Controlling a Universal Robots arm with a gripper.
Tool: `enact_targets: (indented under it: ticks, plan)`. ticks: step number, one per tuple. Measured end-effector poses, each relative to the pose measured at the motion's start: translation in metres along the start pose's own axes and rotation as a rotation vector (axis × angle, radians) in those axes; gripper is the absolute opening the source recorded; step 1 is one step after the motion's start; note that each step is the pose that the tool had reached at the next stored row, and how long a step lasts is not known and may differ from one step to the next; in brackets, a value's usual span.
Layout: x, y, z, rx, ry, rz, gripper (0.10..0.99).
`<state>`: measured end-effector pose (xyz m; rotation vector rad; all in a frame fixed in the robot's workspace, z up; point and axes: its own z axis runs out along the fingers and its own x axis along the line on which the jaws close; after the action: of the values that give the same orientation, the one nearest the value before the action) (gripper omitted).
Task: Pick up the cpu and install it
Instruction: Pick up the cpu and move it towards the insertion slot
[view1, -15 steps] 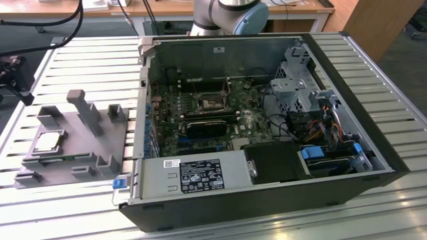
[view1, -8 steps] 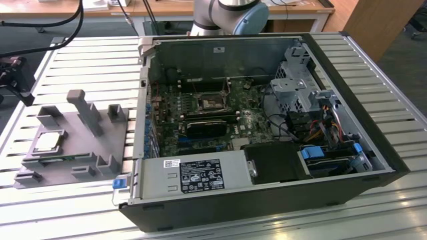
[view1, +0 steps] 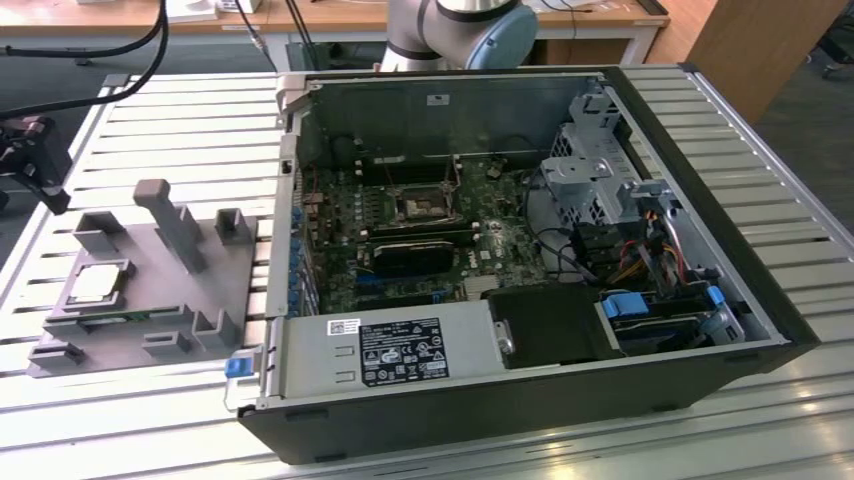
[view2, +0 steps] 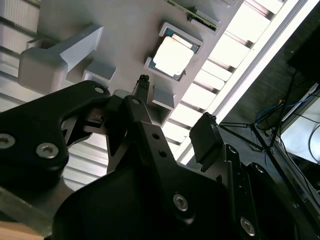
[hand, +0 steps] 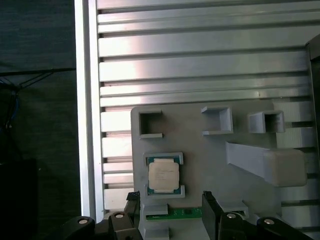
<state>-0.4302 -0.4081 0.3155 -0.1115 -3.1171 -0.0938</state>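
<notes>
Cpu, whereabouts: the cpu (hand: 163, 175) lies flat, shiny lid up, in a shallow framed pocket on the grey holder block (hand: 200, 150), near the block's outer edge. A green board strip (hand: 182, 212) lies just beside it in the block's next slot.

Cpu, seating: it looks square and level in the pocket, nothing lying on it. Little corner lips of the holder block hug it, with open gaps along two opposite sides.

Cpu, weight and feel: a light, thin, rigid plate by my reckoning. It won't bend, but that smooth metal top looks slippery.

Cpu, weak spots: the underside and the thin pale rim are likely the delicate parts. A hard squeeze or a tilt in the pocket could do harm.

Cpu, where to take hold: by two opposite edges, I'd say, at the gaps in the holder block's lips and low on the rim. Pressing on the lid looks wrong.

Pincer, opening: the gripper (hand: 170, 199) is spread wide, the gap between its fingers (hand: 210, 205) plainly broader than the cpu.

Pincer, load: it carries nothing, with nothing between the jaws.

Pincer, contact: it hangs above the holder block, over the green-strip side of the pocket. It touches neither cpu nor block as far as I can tell.

Pincer, line-up: the fingers straddle the pocket's width, so the cpu sits roughly on the centre line.
</notes>
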Motion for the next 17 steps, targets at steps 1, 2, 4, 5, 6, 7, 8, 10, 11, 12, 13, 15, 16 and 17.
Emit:
enact_targets:
  ticks: [1,2,4,5,6,7,8,10,11,12,13,15,16,17]
  plan:
    - [0.0,-0.0002,0.0004,0.0,0.0011,-0.001,0.612]
    - [0.0,-0.0004,0.0009,0.0,0.0025,-0.002,0.612]
    - [0.0,-0.0011,0.0017,0.001,0.0046,-0.01,0.612]
    - [-0.0001,-0.0013,0.0021,0.001,0.0055,-0.016,0.612]
    - [-0.0001,-0.0014,0.0022,0.001,0.0059,-0.02,0.612]
    - [-0.0001,-0.0015,0.0024,0.001,0.0061,-0.022,0.612]
    - [-0.0001,-0.0016,0.0025,0.001,0.006,-0.023,0.612]
    - [-0.0001,-0.0016,0.0029,0.001,0.006,-0.023,0.612]
    - [-0.0001,-0.0017,0.003,0.001,0.006,-0.024,0.612]
    - [-0.0001,-0.0017,0.0032,0.001,0.006,-0.024,0.612]
    - [-0.0002,-0.0017,0.0033,0.001,0.0061,-0.025,0.612]
    - [-0.0002,-0.0017,0.0036,0.001,0.0063,-0.026,0.612]
    - [-0.0001,-0.0017,0.0038,0.001,0.0064,-0.026,0.612]
    - [-0.0002,-0.0017,0.004,0.001,0.0065,-0.027,0.612]
